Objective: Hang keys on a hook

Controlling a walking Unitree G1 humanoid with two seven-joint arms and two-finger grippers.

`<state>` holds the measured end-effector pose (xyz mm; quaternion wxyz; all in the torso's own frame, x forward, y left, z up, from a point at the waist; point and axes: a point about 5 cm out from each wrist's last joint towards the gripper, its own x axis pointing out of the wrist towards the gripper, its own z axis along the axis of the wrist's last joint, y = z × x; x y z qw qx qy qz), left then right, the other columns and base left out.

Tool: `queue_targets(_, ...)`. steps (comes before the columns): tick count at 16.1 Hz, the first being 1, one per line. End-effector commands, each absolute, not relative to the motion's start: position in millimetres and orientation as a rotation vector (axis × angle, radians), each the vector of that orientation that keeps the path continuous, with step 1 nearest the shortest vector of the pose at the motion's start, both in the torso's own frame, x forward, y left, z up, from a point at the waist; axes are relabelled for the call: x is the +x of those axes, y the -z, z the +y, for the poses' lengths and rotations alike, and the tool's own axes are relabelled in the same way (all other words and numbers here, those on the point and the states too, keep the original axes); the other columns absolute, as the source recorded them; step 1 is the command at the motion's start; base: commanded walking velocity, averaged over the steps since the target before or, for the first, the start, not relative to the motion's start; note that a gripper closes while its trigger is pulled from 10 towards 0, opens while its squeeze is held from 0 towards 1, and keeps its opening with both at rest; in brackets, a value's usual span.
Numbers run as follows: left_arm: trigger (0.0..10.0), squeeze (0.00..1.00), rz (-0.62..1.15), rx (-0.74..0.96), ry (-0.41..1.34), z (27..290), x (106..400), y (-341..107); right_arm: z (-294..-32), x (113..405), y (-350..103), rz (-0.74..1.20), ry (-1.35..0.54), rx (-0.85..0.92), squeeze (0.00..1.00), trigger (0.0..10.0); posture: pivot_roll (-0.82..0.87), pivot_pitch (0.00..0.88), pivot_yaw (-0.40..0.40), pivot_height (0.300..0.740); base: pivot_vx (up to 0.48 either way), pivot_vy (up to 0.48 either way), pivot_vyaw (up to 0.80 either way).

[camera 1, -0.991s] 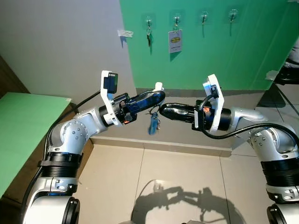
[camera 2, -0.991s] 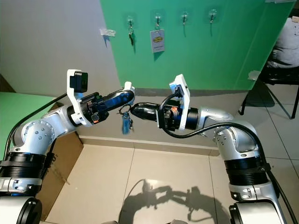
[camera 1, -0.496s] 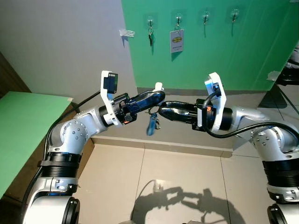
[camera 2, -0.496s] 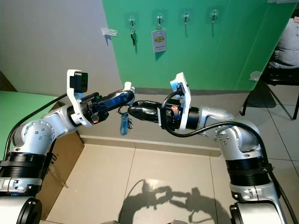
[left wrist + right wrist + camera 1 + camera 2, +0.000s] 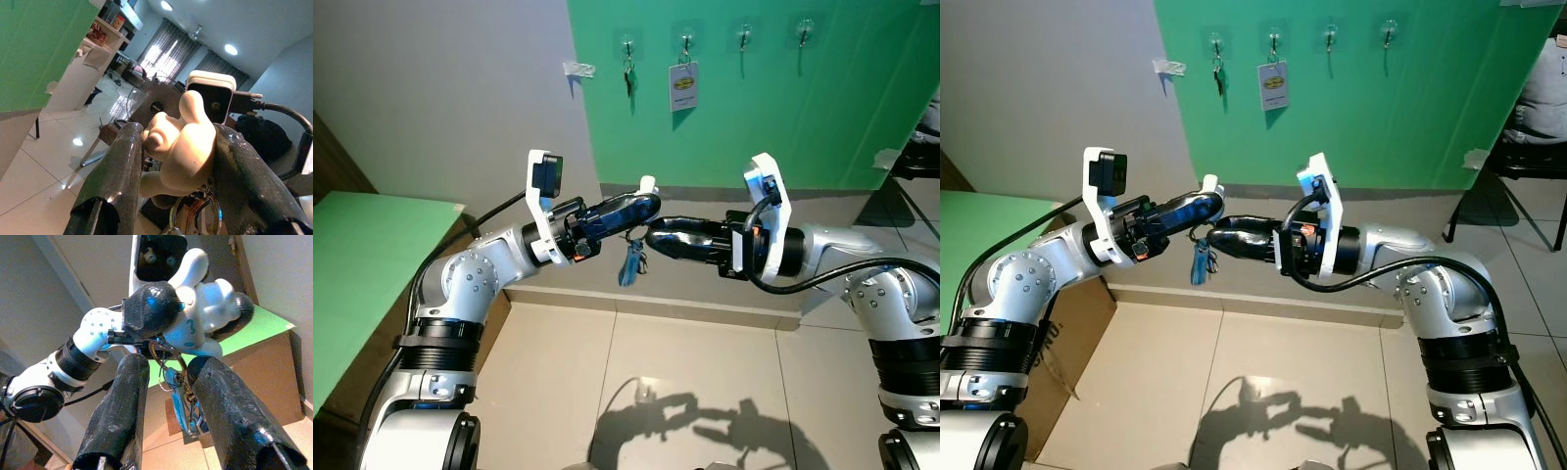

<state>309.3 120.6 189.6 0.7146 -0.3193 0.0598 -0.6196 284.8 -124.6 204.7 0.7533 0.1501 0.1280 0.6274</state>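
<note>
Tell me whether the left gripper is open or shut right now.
Shut: the left gripper has its fingers pressed on either side of the white figurine, with the keys dangling below.

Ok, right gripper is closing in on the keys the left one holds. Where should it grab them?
Take the key ring, not the white figure clamped in the left gripper. The ring hangs free below it with the keys dangling under. The right gripper should come level from the robot's right, fingers straddling the ring.

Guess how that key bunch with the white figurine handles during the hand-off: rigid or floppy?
Likely floppy: the keys dangle loose from a ring below the white figurine, which the left hand pinches. They will probably swing as the arm moves. The figurine looks smooth and rounded, so it may slip. The right hand straddles the ring, fingers apart.
</note>
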Motion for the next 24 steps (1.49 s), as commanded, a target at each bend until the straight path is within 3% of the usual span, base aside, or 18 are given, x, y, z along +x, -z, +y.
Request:
queue_targets(1,0.0,0.0,0.136,-0.682,1.388,119,312,-195,-119,282,-206,0.277,-1.395,0.326,0.0,10.0,-0.24,0.0,0.099,0.74,0.0,0.0,0.0)
queue_targets(12,0.0,0.0,0.126,-0.687,1.406,116,312,-198,-109,288,-205,0.254,-1.385,0.318,0.0,10.0,-0.24,0.0,0.097,0.74,0.0,0.0,0.0)
queue_targets(24,0.0,0.0,0.125,-0.686,1.409,116,310,-198,-120,291,-197,0.287,-1.357,0.325,0.0,10.0,-0.24,0.0,0.092,0.74,0.0,0.0,0.0)
